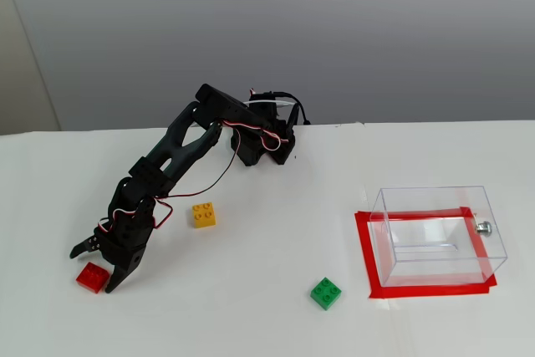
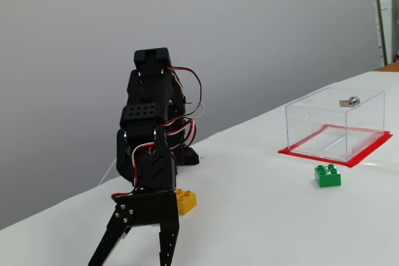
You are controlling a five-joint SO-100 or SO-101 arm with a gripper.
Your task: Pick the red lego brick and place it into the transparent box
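**Claw spread over red brick**

White table [image 1: 276, 198] under a grey wall. Black arm [image 1: 180, 152] bent low at the left in both fixed views, claw [image 1: 94, 268] parted, holding nothing, 2 fingers straddling the red lego brick [image 1: 90, 277]. Red brick flat on the table, hidden in the low fixed view. Transparent box [image 1: 438, 236] well apart at the right, upright on the red tape outline [image 1: 369, 267]. Yellow brick [image 1: 203, 215] near the arm; green brick [image 1: 325, 293] nearer the box.
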